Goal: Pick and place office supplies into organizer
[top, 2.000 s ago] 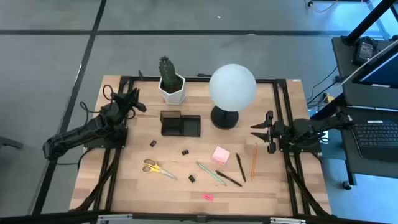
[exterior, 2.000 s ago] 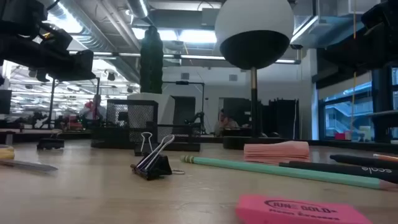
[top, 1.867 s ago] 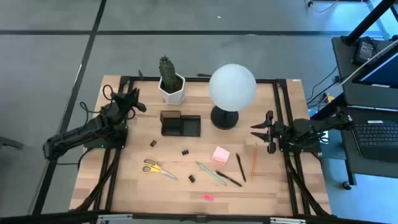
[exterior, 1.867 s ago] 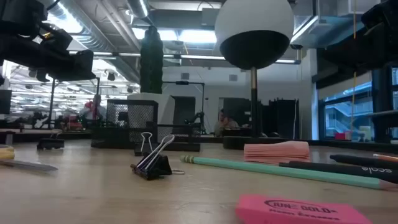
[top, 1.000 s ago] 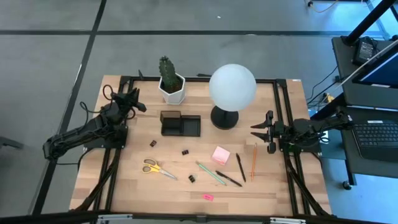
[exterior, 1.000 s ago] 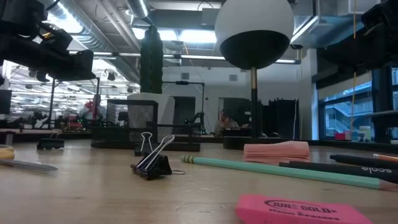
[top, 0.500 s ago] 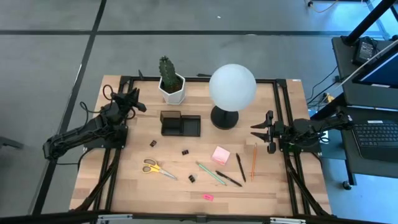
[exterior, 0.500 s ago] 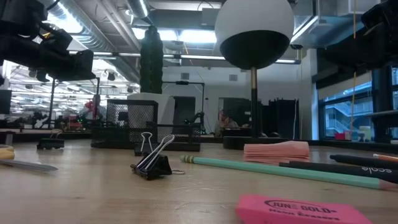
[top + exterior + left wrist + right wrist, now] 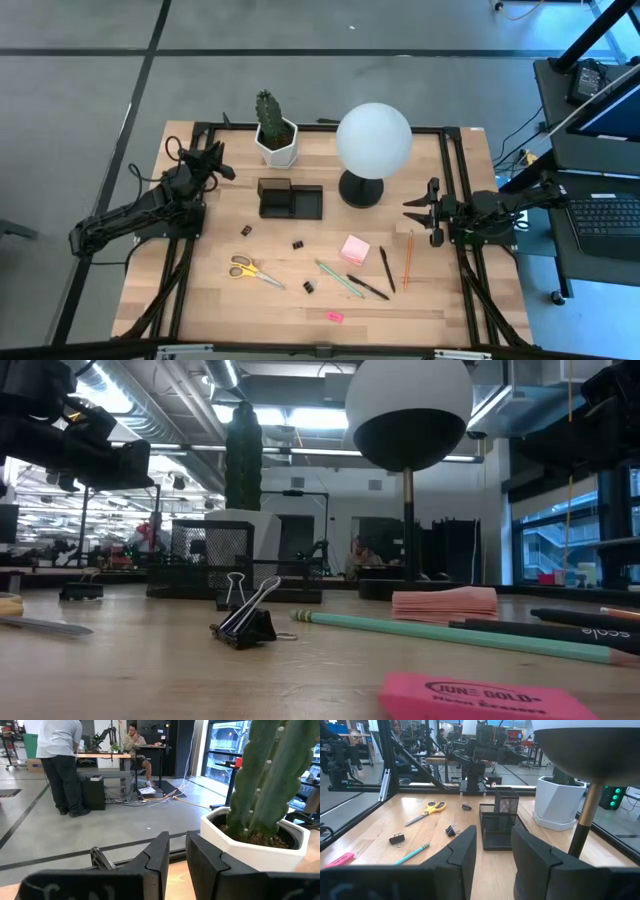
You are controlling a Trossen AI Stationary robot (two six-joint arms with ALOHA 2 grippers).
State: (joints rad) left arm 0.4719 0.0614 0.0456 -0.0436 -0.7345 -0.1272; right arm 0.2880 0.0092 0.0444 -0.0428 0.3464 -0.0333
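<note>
Both grippers idle at tabletop edges: left gripper [image 9: 213, 160] with fingers nearly together, right gripper [image 9: 420, 212] parted, neither holding anything. Supplies scattered near organizer [image 9: 291, 200]; lamp [image 9: 373, 142] easily clipped when reaching from right.

Table [image 9: 200, 300]: pale wood, black frame. Organizer [image 9: 290, 200]: black mesh. Scissors [image 9: 252, 270]: yellow handles. Sticky pad [image 9: 354, 248] and eraser [image 9: 334, 316]: pink. Pencil [image 9: 408, 258]: orange. Pens [image 9: 339, 278]: black. Clips [image 9: 298, 243]: black. Lamp [image 9: 373, 140]: white globe, black base. Cactus [image 9: 268, 115]: green, in white pot [image 9: 277, 150].
</note>
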